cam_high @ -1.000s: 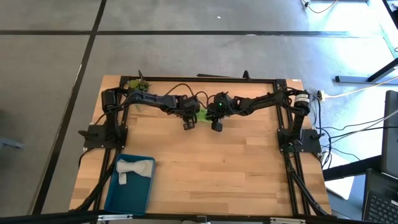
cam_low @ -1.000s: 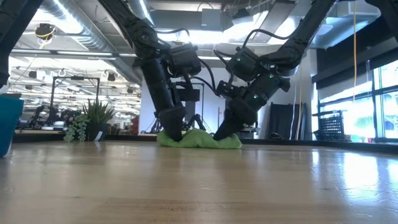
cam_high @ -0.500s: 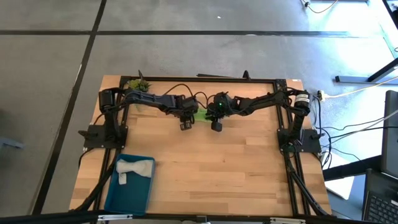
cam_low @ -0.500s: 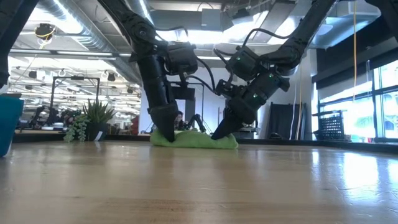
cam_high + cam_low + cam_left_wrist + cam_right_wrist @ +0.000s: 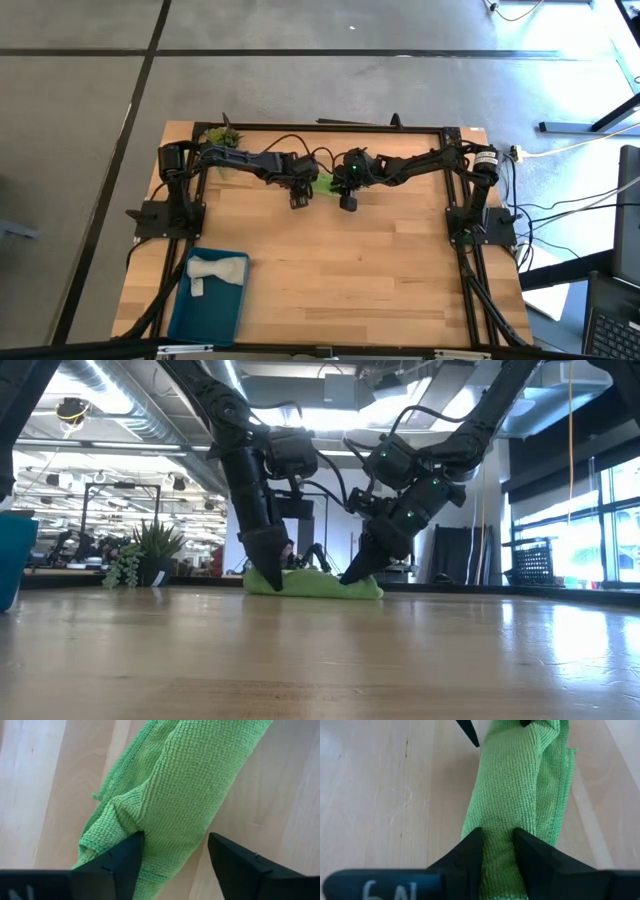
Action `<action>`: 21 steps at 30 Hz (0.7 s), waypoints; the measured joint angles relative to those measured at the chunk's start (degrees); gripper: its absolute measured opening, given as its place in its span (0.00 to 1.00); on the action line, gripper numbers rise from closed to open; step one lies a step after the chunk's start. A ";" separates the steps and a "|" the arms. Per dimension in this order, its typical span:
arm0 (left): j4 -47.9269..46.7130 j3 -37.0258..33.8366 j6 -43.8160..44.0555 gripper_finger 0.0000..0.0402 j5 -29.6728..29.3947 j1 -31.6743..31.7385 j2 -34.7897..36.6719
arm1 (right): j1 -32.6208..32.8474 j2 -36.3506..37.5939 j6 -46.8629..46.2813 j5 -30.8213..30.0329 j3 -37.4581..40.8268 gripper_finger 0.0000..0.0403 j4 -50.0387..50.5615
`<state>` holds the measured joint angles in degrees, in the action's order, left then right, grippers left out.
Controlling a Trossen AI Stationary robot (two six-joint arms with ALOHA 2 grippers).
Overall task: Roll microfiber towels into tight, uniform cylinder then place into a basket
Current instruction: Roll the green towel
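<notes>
The lime green towel [image 5: 325, 185] lies as a loose roll along the table's far middle, flat on the wood [image 5: 315, 584]. My left gripper [image 5: 175, 840] stands open over the roll's left end, one finger over the cloth, the other beside it [image 5: 272, 576]. My right gripper [image 5: 497, 837] is shut on the roll's right end [image 5: 350, 575]. The teal basket [image 5: 185, 310] sits at the near left with the light grey towel [image 5: 215, 270] lying in it. My left gripper is above the roll's left end; one fingertip [image 5: 134, 845] sits right at a loose fold of cloth [image 5: 125, 815], and I cannot tell whether it touches. My right gripper pinches the roll's right end [image 5: 496, 822] between its two fingers, and cloth bulges out on both sides. The fingers slant down from the table's right, roughly along the roll. The towel rests on the table.
A small green plant sprig [image 5: 220, 135] sits at the far left corner. The basket's wall [image 5: 12, 560] shows at the left edge of the low view. Bare wood [image 5: 360, 270] stretches from the towel to the near edge.
My left gripper has opened, let go of the towel's left end and risen a little. The towel's left end has settled flatter and a bit farther toward the table's left. The right gripper has kept still.
</notes>
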<state>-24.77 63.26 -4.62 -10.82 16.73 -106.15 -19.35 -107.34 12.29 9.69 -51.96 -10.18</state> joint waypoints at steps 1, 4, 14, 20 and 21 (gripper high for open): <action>0.02 0.00 0.00 0.56 0.23 0.00 0.00 | 0.00 0.01 0.00 0.00 0.00 0.28 0.01; 0.09 0.02 0.04 0.58 0.93 0.00 0.02 | 0.00 -0.01 0.00 0.00 0.02 0.28 0.03; 0.43 0.09 0.09 0.65 0.02 0.00 0.05 | 0.00 -0.01 0.00 -0.02 0.07 0.28 0.07; 0.50 0.11 0.13 0.65 0.21 0.02 0.05 | 0.00 -0.01 0.00 -0.02 0.11 0.28 0.07; 0.52 0.11 0.11 0.65 0.21 0.02 0.05 | 0.00 -0.01 0.00 -0.02 0.11 0.28 0.07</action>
<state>-24.25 63.37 -4.51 -10.61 16.75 -106.10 -19.35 -107.35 12.29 9.67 -51.86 -10.11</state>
